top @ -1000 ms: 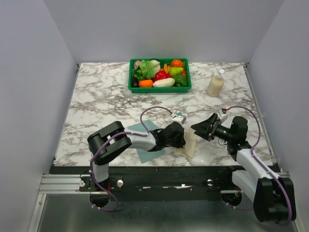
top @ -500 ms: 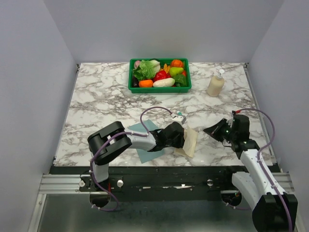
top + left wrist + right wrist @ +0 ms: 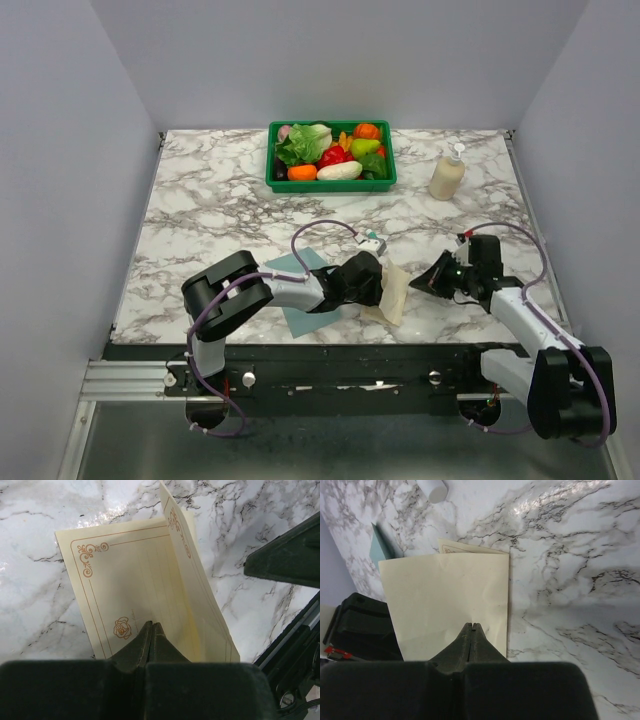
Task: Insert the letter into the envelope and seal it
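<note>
The letter (image 3: 140, 590) is cream with a brown scrolled border and rose; the envelope (image 3: 288, 265) teal; the table (image 3: 220, 200) grey-veined white marble.

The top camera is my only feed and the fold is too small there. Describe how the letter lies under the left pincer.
Observer: Left wrist view: one half of the letter lies flat, printed side up; the other half stands up from the crease.
Operator: Give me the left pincer's state.
Observer: The left pincer is shut, tips at the flat half beside a printed rose.
Operator: Now the right.
Observer: The right pincer is shut, pointing at the raised half's blank back.
</note>
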Motion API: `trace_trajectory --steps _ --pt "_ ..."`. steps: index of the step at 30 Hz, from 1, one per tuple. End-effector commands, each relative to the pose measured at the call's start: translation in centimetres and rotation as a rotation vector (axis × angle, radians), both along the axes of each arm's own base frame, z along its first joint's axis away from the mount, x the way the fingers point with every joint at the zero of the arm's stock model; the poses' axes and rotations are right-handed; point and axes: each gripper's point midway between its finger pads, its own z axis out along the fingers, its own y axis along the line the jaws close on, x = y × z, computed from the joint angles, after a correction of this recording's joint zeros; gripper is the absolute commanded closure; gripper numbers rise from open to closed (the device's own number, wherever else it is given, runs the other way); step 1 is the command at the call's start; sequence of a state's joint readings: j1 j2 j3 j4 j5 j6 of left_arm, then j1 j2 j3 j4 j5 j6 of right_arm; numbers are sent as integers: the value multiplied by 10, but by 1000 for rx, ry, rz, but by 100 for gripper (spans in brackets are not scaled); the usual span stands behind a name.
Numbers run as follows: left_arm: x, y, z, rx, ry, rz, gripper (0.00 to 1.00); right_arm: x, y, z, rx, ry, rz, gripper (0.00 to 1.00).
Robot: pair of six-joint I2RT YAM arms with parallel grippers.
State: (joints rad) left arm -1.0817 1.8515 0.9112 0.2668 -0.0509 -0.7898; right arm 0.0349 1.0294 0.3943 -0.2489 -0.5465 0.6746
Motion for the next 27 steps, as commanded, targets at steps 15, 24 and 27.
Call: trace_trajectory --steps 15,24,27 --pt "-22 26 -15 173 45 -53 100 5 17 -39 -148 88 93 99" --pt "-2 26 38 190 -69 -37 98 5 10 -52 -203 121 85 99" --pt "4 31 56 207 -110 -25 93 3 9 -55 -213 128 84 99"
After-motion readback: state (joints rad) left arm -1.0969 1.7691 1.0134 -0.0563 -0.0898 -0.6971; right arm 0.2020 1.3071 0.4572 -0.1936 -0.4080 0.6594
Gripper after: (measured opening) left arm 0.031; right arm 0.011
